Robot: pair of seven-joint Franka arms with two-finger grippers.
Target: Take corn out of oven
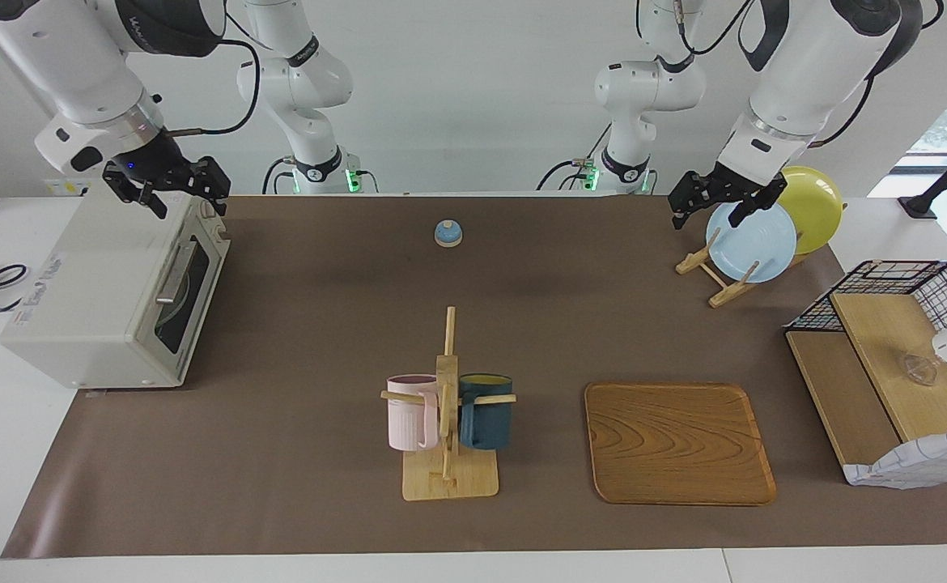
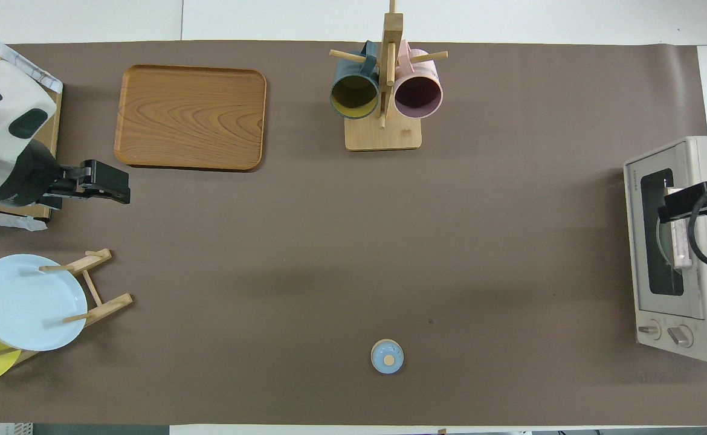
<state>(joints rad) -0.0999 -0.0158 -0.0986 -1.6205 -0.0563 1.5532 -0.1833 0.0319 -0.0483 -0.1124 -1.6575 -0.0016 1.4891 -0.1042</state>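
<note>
The off-white oven (image 1: 93, 283) stands at the right arm's end of the table with its dark glass door shut and its bar handle (image 1: 176, 271) untouched. The corn is hidden; only a pale round shape shows through the glass. My right gripper (image 1: 172, 191) hovers open over the oven's top near the door edge, and it shows above the door in the overhead view (image 2: 671, 205). Between the plate rack and the wooden tray at the left arm's end, my left gripper (image 1: 708, 212) hangs open and holds nothing.
A mug stand (image 1: 448, 405) with a pink and a dark blue mug sits mid-table, with a wooden tray (image 1: 678, 441) beside it. A light blue plate (image 1: 753, 239) and a yellow plate (image 1: 813, 206) lean in a rack. A small blue bell (image 1: 448, 233) lies near the robots.
</note>
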